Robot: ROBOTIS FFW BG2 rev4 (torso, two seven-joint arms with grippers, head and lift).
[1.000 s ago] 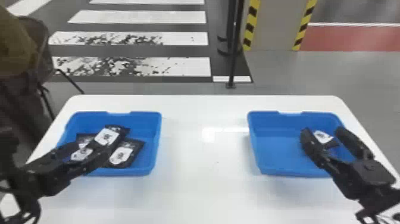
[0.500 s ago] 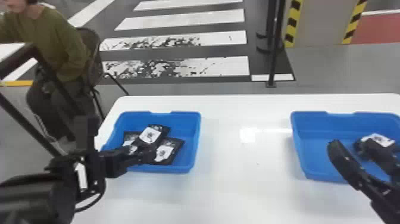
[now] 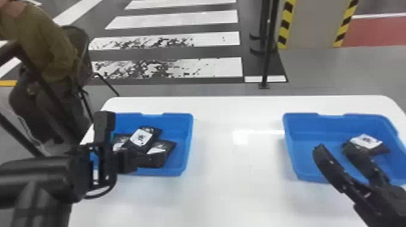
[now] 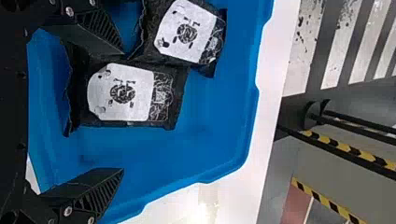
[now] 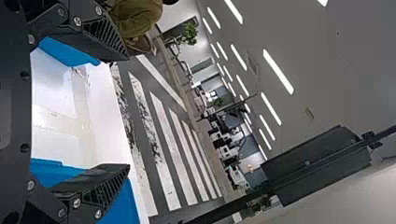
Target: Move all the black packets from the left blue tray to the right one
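"Black packets [image 3: 145, 139] — how many are across?"

"One that I can make out, the lone packet [image 3: 366, 141] in the right tray [image 3: 308, 151]. At least three lie bunched and overlapping in the left tray [image 3: 185, 142], so most of the job looks left to do."

"And the left hand [image 4: 123, 111]?"

"Over the left tray, fingers spread wide, nothing between them. One finger is right by the packets — whether it's touching, I can't tell."

"The other one?"

"The right hand [image 3: 333, 147] is at the right tray, also spread and empty. One finger partly hides the packet there."

"So the left should pinch one next?"

"I'd think so, and just one; with that overlap, it might drag a neighbour along."
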